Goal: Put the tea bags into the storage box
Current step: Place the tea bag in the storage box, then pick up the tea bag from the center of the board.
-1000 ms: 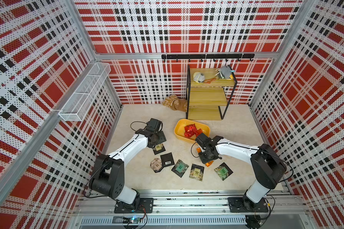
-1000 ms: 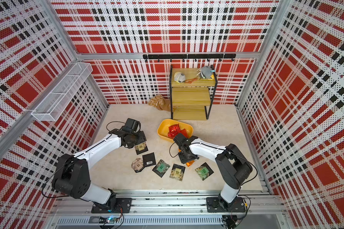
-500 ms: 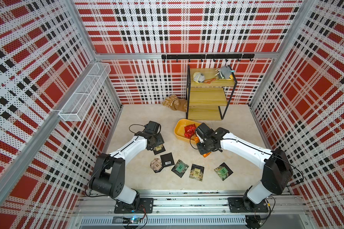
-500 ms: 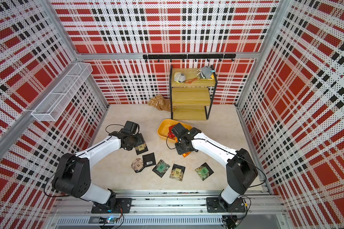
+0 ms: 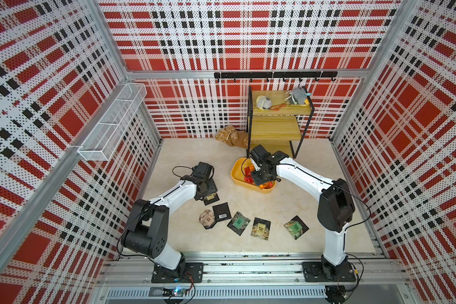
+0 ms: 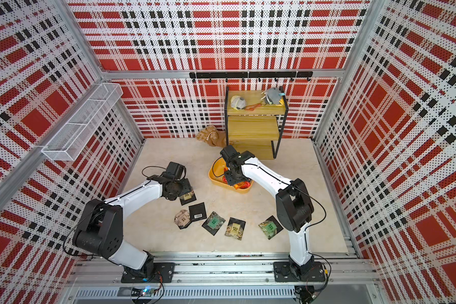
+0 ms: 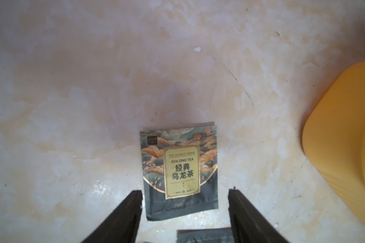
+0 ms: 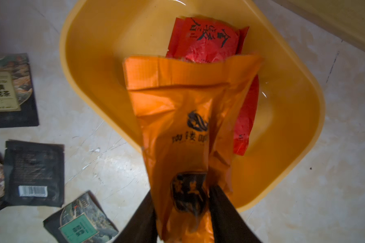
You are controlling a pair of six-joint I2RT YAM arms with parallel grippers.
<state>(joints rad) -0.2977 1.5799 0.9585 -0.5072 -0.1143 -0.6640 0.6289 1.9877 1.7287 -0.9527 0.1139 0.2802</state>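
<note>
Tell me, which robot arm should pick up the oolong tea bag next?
Left. The left gripper hangs open right over the oolong tea bag. The right gripper is busy holding the orange sachet above the storage box.

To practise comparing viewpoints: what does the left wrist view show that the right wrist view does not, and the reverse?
Only left wrist: the open left hand, one finger on either side of the oolong sachet. Only right wrist: the right hand pinching an orange sachet over red sachets inside the storage box. Both: that box, the oolong sachet and the table.
</note>
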